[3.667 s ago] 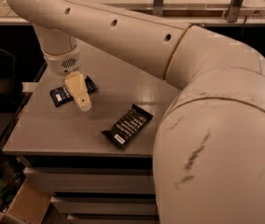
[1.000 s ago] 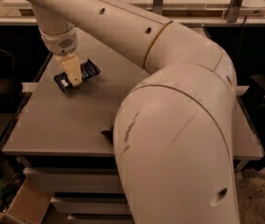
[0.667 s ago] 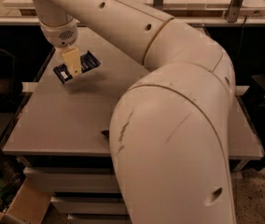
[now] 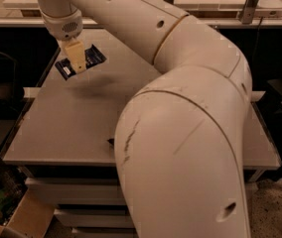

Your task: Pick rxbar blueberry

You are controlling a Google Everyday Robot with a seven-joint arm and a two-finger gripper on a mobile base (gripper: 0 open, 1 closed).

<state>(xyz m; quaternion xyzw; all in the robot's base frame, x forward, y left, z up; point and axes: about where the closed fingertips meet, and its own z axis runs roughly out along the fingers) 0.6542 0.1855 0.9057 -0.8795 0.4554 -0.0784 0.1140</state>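
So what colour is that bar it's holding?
Navy-blue bar, in the end effector above the table; camera view.

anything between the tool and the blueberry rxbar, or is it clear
Nothing visible stands between them. The tool is shut on the small flat navy-blue wrapped bar, holding it in the air above the far left part of the grey table, with its shadow below.

Gripper hung over far-left part of table, closed on rxbar blueberry. Bar was tilted, clear of tabletop, sticking out either side of front finger. Arm ran from there rightward and down, filling near-right foreground in front of table. Corner of another wrapper showed at arm's left edge, on table near front. Cardboard box sat on floor below table's front-left corner.
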